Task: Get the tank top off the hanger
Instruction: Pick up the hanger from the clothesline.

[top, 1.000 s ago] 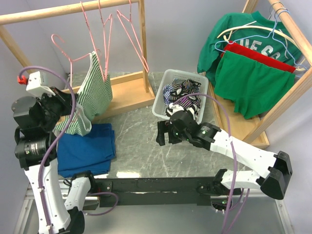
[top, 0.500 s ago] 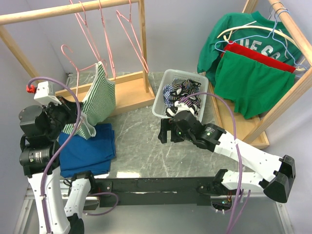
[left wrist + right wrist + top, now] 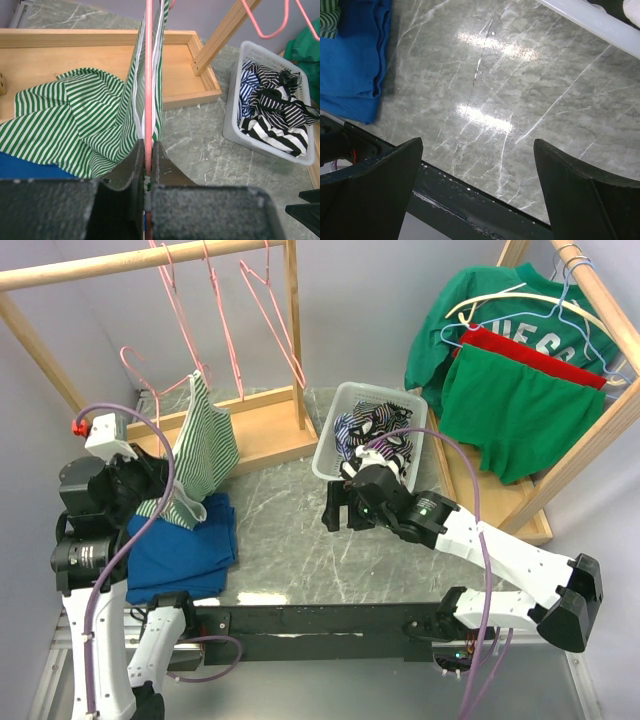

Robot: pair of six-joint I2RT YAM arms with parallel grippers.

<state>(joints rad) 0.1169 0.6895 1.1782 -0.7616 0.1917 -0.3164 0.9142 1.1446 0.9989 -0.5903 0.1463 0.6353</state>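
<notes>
Between left fingers (image 3: 125, 172), hanger (image 3: 148, 75) and tank top (image 3: 85, 120) edge

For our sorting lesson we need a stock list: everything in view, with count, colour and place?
left rack, right rack: two, wooden, table's sides
tank top: one, green-white striped, on held hanger
hanger: one, pink, in left gripper
spare hangers: about three, pink, left rack
cloth: one, blue, table left
basket: one, white, centre
hung clothes: three, green and red, right rack
table: one, grey marble
left gripper: shut on hanger
right gripper: open, above table
</notes>
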